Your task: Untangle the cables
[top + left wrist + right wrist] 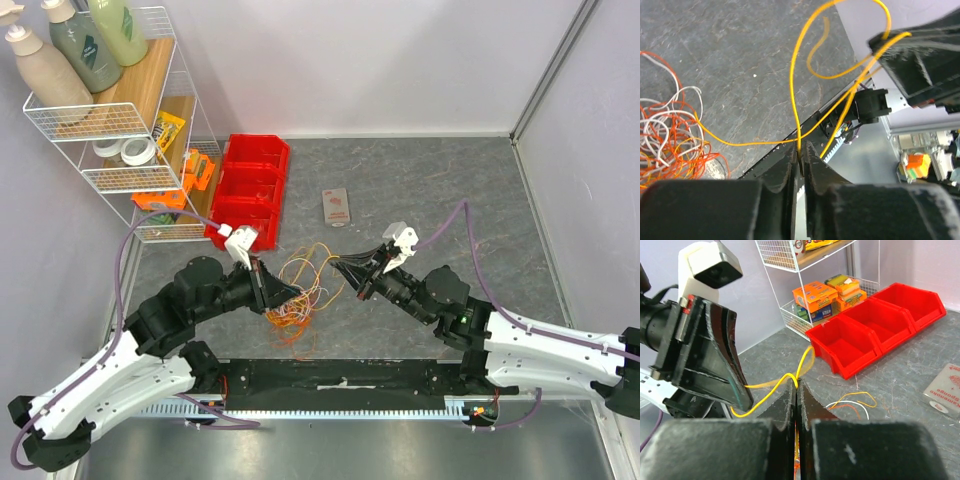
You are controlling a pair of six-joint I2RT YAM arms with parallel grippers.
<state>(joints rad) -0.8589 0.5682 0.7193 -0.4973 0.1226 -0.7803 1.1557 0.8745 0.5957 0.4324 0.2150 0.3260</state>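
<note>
Pinching the same yellow cable [792, 85], the left fingers [782, 172] and right fingers [783, 405] are clamping it above the bench [450, 190], while the orange-and-white cables [297, 297] are lying tangled between them.

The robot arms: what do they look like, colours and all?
The left arm and right arm have white shells near the base and black joints further out. A thin purple hose loops along each. The left gripper and right gripper have two black fingers and carry a white camera block.
</note>
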